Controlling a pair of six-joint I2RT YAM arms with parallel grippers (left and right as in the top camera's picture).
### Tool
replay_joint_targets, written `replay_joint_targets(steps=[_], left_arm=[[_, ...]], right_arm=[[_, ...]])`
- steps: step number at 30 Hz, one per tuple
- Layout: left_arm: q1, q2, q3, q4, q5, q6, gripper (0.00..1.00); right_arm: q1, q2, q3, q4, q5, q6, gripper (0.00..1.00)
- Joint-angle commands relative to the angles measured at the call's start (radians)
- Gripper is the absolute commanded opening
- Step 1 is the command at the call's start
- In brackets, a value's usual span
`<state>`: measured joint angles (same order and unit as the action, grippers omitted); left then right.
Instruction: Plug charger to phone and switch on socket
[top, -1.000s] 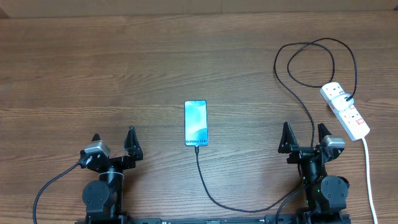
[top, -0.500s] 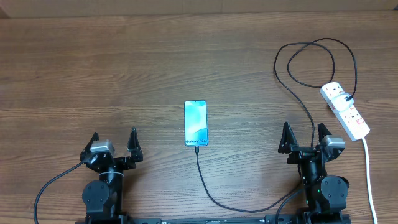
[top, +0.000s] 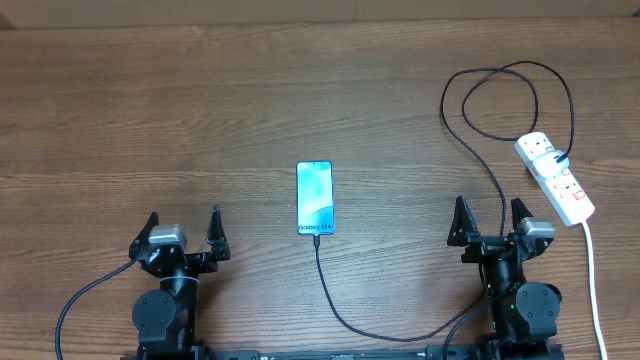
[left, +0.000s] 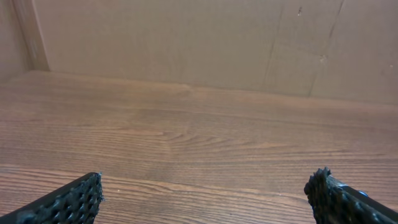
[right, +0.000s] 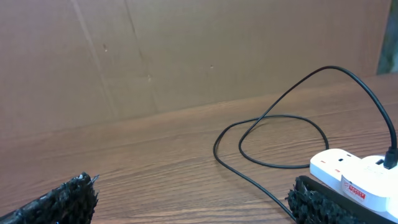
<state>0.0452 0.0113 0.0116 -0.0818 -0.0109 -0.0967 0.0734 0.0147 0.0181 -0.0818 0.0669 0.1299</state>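
Change since earlier: left end effector (top: 184, 213) has swung slightly to the right at the near edge; nothing else has moved.
Overhead, left end effector: open, fingers spread, holding nothing, well left of the phone (top: 314, 197).
Overhead, right end effector (top: 488, 200): open, empty, near edge, between phone and socket (top: 555, 178).
Overhead, phone: flat on worktop (top: 200, 120), mid-table, screen up and lit.
Overhead, charger (top: 330, 300): black cable end meets phone's near short edge, runs toward the near edge, passes the right arm, loops at far right, other end at the socket.
Overhead, socket: white strip lying diagonally at the right edge; switch position too small to tell.
Overhead, white cord (top: 592, 270): leaves the socket's near end and runs down the right edge.
Left wrist, end effector (left: 208, 180): jaws wide apart, bare worktop (left: 199, 137) between them, cardboard wall (left: 186, 43) behind.
Right wrist, end effector (right: 189, 186): jaws wide apart, nothing gripped.
Right wrist, charger (right: 215, 148): loop lying on the worktop ahead, apart from the fingers.
Right wrist, socket (right: 348, 171): just beyond the right fingertip; whether they touch, cannot tell.
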Motion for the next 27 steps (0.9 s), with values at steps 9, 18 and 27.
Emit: replay_joint_targets(steps=[9, 18, 27], left_arm=[[0.039, -0.009, -0.006, 0.005, 0.0, 0.023, 1.0], [0.04, -0.008, -0.006, 0.005, 0.0, 0.023, 1.0], [0.04, -0.008, -0.006, 0.005, 0.0, 0.023, 0.99]], right_arm=[[0.005, -0.012, -0.01, 0.005, -0.001, -0.004, 1.0], [0.005, -0.012, -0.01, 0.005, -0.001, -0.004, 1.0], [0.005, -0.012, -0.01, 0.005, -0.001, -0.004, 1.0]])
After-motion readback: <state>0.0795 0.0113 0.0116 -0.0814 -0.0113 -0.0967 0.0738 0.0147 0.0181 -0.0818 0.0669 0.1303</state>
